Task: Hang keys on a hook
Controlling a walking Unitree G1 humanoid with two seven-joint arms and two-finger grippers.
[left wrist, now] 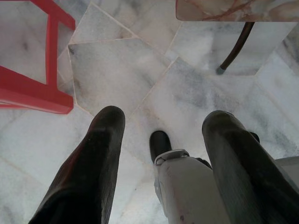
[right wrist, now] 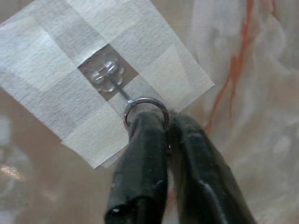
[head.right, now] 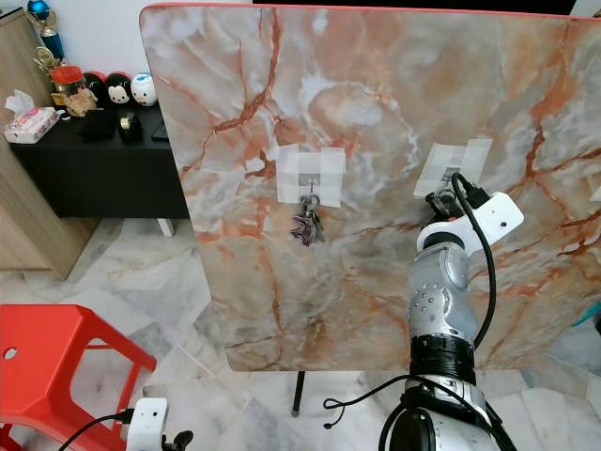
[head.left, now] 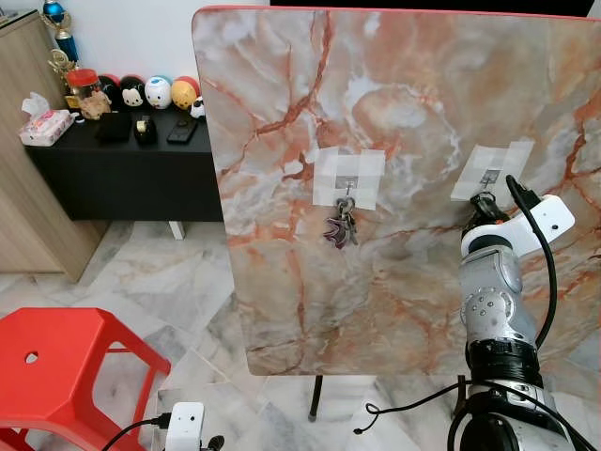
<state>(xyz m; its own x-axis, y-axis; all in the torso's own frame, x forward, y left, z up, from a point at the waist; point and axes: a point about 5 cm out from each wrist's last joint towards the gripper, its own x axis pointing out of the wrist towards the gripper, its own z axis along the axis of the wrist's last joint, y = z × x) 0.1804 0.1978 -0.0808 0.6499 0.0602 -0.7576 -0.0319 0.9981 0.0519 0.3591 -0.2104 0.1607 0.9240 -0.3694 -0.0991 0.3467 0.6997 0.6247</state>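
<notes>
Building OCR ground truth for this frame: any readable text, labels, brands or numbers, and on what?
No text can be read in any view.
Tissue pack on the black sideboard: printed pattern, too small to read.
Jar with red lid: any label is too blurred to read.
Trophy: no legible plate.
Tape patches over the hooks on the marble board: blank.
Right gripper at the key ring: no marking visible.
</notes>
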